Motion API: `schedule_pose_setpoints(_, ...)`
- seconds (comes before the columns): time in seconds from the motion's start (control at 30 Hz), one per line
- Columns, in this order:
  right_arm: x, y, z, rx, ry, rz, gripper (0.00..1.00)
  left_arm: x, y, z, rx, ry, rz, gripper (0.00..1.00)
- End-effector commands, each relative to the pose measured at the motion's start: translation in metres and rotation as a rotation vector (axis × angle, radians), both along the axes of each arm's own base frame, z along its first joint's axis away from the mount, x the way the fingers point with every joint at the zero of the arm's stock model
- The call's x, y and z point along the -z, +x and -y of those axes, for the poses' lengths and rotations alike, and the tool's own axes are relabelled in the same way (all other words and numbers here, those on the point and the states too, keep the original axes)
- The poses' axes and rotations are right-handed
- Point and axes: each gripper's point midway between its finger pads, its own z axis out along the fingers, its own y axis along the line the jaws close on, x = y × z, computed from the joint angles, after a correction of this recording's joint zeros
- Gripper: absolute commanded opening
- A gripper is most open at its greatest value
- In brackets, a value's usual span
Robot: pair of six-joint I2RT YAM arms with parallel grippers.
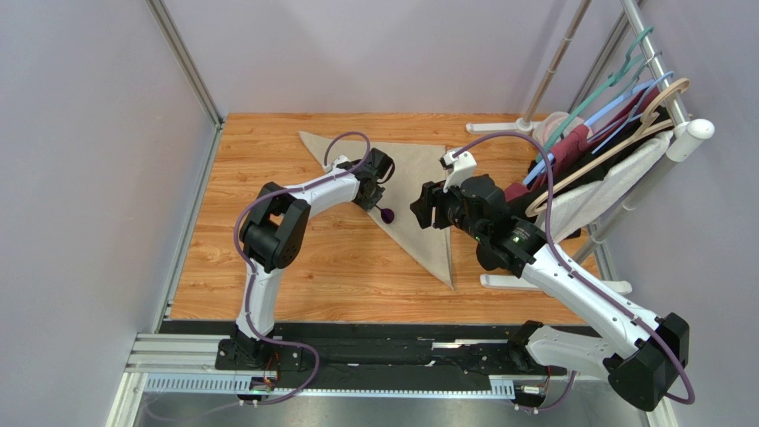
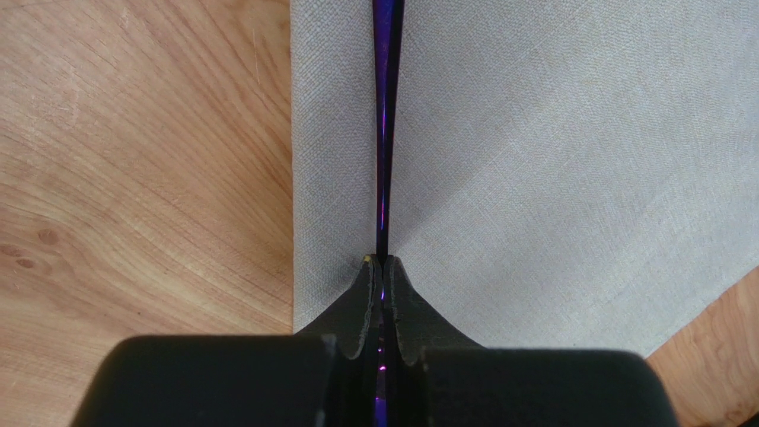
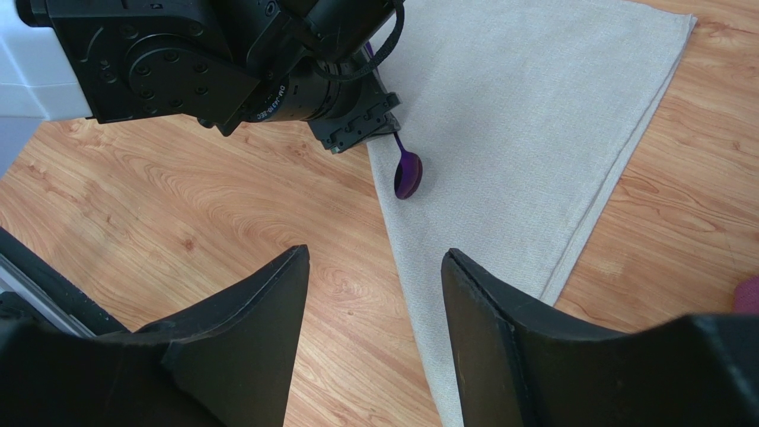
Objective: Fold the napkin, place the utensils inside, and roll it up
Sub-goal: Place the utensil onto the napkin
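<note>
At the near edge of the wooden table (image 1: 338,276), seen from above, the two arms rise from their bases and reach toward mid-table. The napkin (image 1: 405,169) lies flat there, folded into a triangle, with its sharp tip pointing to about 6 o'clock and its wide end toward 11 o'clock. The left gripper (image 1: 379,197) hangs over the napkin's left edge, pinched tight on the thin handle of a dark-purple spoon (image 1: 387,214). The spoon's bowl sticks out toward 5 o'clock, low over the cloth. At 3 o'clock from the spoon, the right gripper (image 1: 419,206) hovers above the napkin, fingers spread wide and holding nothing. Farther off, at 2 o'clock, stands a rack (image 1: 697,132) of hangers bearing white and maroon garments.
</note>
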Motion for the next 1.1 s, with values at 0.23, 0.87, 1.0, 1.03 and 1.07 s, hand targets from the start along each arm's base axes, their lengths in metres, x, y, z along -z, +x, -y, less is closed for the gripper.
schedule_pose_setpoints(0.23,-0.001,0.004,-0.001,0.012,-0.007,0.017,0.61,-0.004,0.002,0.01,0.055,-0.016,0.01,0.0)
schedule_pose_setpoints(0.87,0.001,0.006,0.002,0.026,-0.023,0.022,0.61,-0.038,0.007,0.018,0.103,-0.06,0.082,0.42)
schedule_pose_setpoints(1.0,-0.006,0.004,0.005,0.031,-0.008,0.032,0.61,-0.065,0.015,0.013,0.126,-0.037,0.177,0.48)
schedule_pose_setpoints(1.03,-0.009,0.003,0.004,0.028,0.001,0.035,0.61,-0.084,0.017,0.01,0.131,-0.038,0.22,0.54)
schedule_pose_setpoints(1.07,-0.014,0.0,0.005,0.026,0.014,0.038,0.61,-0.095,0.019,0.009,0.165,-0.016,0.26,0.54)
